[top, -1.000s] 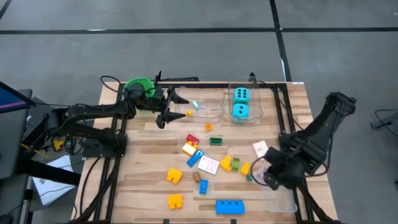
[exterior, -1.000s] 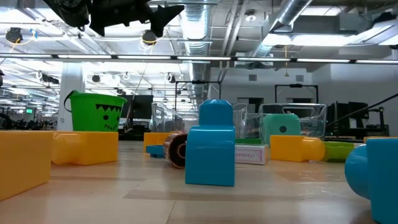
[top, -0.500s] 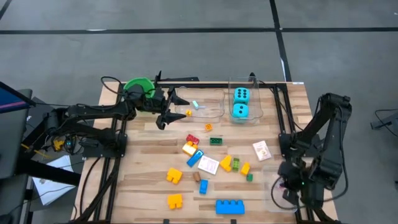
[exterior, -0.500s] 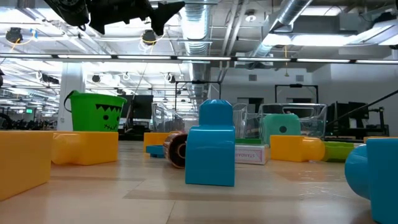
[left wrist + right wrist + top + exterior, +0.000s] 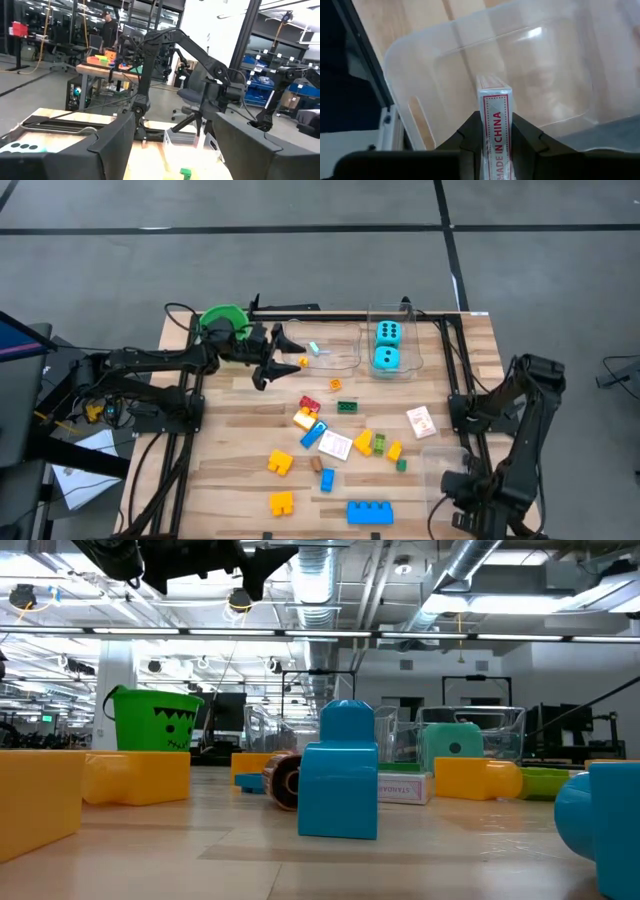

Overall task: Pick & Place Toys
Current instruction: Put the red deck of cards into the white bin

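With the right gripper [image 5: 495,131] pinching a card pack [image 5: 495,120] edge-up over the clear tub [image 5: 445,470] at lower right, lower it, probably centred, before releasing, while the left gripper [image 5: 272,352] hangs spread at upper left.

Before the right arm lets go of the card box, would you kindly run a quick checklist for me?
1. Right tool shut on the card box: ok.
2. Box above the clear tub: ok.
3. Tub floor below free of other toys: ok.
4. Box upright between the fingers: ok.
5. Left tool away, near the green bucket: ok.
6. Height above the tub floor: cannot tell.
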